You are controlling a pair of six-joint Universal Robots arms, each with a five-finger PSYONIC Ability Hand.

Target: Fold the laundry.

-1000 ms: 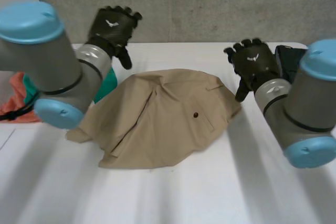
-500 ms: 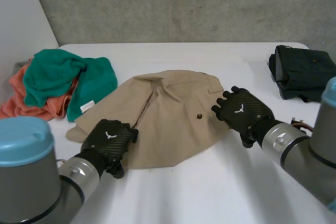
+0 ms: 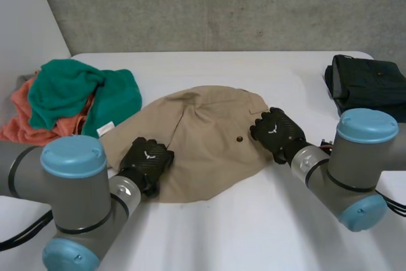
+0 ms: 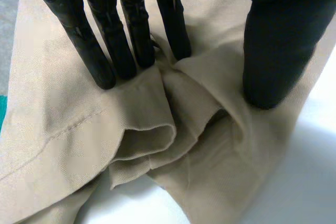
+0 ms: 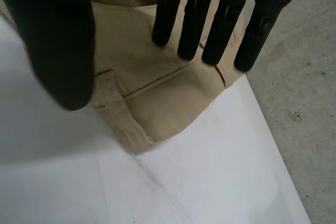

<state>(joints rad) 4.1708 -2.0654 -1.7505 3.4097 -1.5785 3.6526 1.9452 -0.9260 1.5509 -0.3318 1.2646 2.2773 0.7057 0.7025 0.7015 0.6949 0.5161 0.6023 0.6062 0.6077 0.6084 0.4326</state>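
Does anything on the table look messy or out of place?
Yes. The tan garment lies rumpled, with a thick fold bunched at its near edge by the left hand. The green cloth is heaped loosely on an orange cloth.

Open tabletop (image 3: pixel 254 233) — towels (image 3: pixel 76 93), dark stack (image 3: pixel 366 82) aside
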